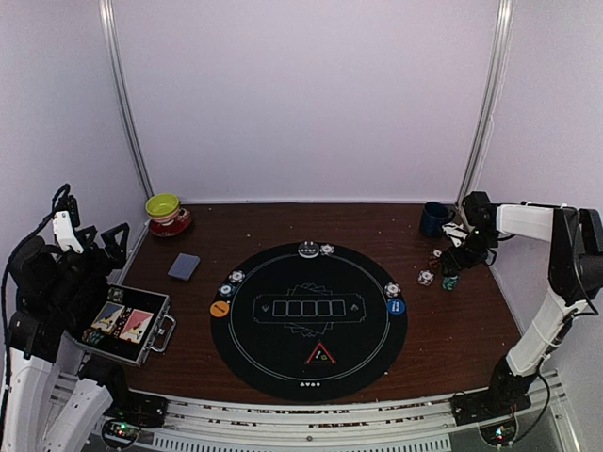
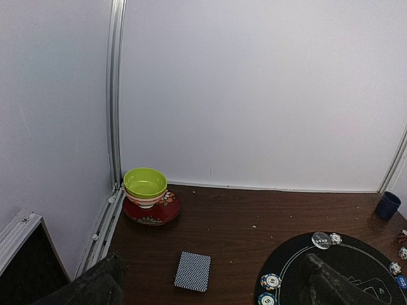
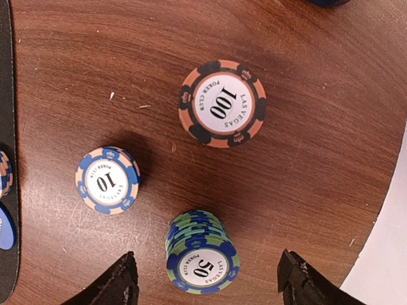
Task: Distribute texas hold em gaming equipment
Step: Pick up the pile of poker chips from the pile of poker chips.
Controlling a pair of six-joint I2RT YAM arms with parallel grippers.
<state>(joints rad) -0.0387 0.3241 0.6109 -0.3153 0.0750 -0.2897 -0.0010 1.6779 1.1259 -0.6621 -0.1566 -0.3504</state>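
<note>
A grey-blue card deck (image 1: 184, 266) lies left of the black round mat (image 1: 283, 358); it also shows in the left wrist view (image 2: 192, 271). Chips (image 1: 308, 250), an orange button (image 1: 220, 308), a blue button (image 1: 396, 307) and a red triangle (image 1: 320, 355) sit on the mat. My right gripper (image 1: 453, 271) is open above the chips right of the mat. In the right wrist view it (image 3: 206, 289) straddles a green-blue 50 stack (image 3: 200, 254) without touching; a 10 chip (image 3: 107, 181) and a 100 chip (image 3: 222, 103) lie beyond. My left gripper (image 2: 210, 298) is open and empty, raised at the left.
A yellow-green bowl on a red saucer (image 1: 166, 213) stands at the back left. A dark blue mug (image 1: 434, 218) stands at the back right, close behind my right gripper. An open metal case (image 1: 122, 325) lies at the near left under my left arm.
</note>
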